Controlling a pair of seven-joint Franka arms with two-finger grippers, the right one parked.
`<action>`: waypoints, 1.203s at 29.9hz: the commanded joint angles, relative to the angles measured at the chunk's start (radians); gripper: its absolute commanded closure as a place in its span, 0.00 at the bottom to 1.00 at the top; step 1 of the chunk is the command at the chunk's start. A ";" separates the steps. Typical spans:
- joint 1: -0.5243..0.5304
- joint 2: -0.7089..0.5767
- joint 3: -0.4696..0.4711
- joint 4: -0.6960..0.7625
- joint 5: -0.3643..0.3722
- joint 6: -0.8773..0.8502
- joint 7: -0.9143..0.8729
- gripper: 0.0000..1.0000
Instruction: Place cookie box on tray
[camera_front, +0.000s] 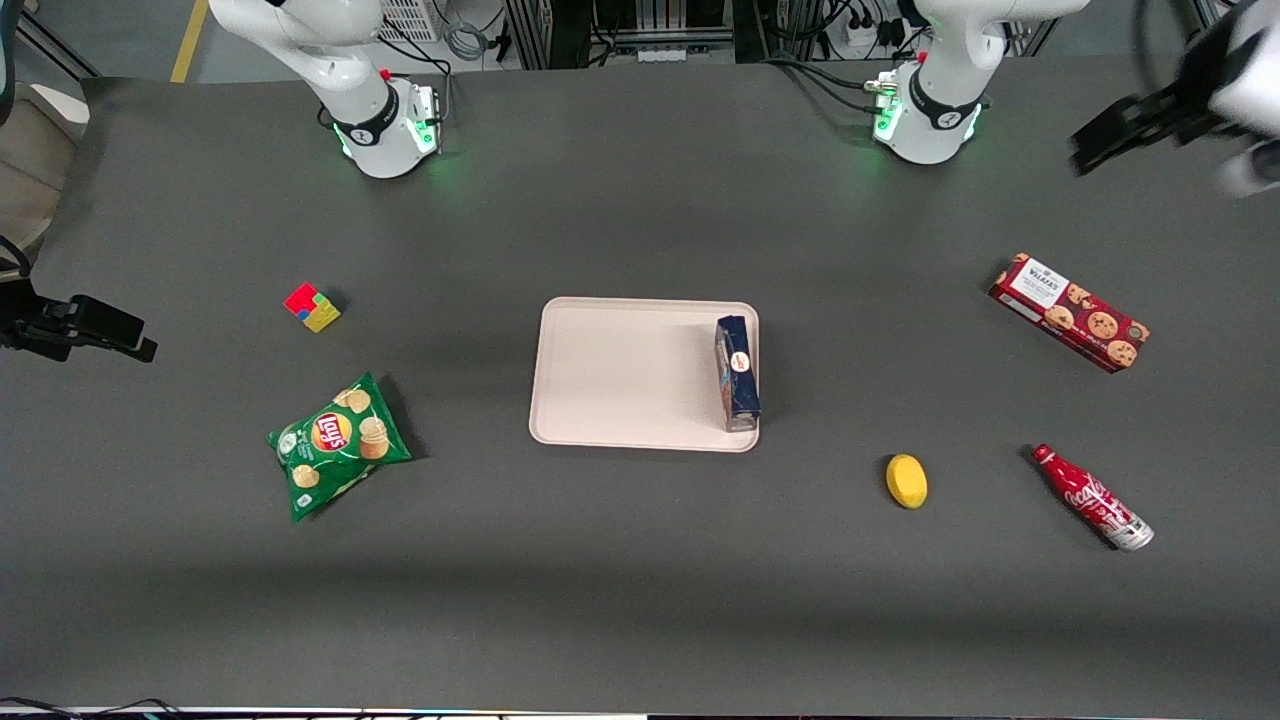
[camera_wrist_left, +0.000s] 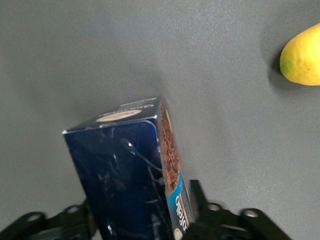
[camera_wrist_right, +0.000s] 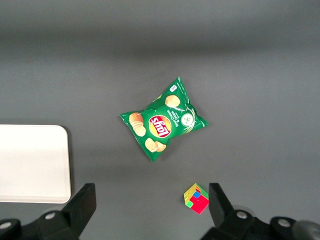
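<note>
In the front view the dark navy cookie box (camera_front: 737, 372) stands on the pale pink tray (camera_front: 620, 370), at the tray's end toward the working arm. There the left gripper (camera_front: 1092, 148) shows blurred, high up near the working arm's end of the table, far from the box. The left wrist view differs. In it the gripper (camera_wrist_left: 142, 212) has a black finger on each side of the cookie box (camera_wrist_left: 120, 170) and is shut on it. Grey table lies below the box. The tray's other end shows in the right wrist view (camera_wrist_right: 30, 165).
A yellow lemon (camera_front: 906, 480) lies nearer the front camera than the tray, and also shows in the left wrist view (camera_wrist_left: 302, 57). A red Walkers box (camera_front: 1068, 312) and red cola bottle (camera_front: 1092, 497) lie toward the working arm's end. A chips bag (camera_front: 337, 443) and colour cube (camera_front: 312, 306) lie toward the parked arm's.
</note>
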 joint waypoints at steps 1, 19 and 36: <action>-0.006 -0.167 0.006 -0.308 0.019 0.194 0.047 0.00; -0.010 -0.089 0.033 -0.225 -0.007 0.220 0.106 0.00; -0.010 -0.089 0.026 -0.214 -0.018 0.202 0.101 0.00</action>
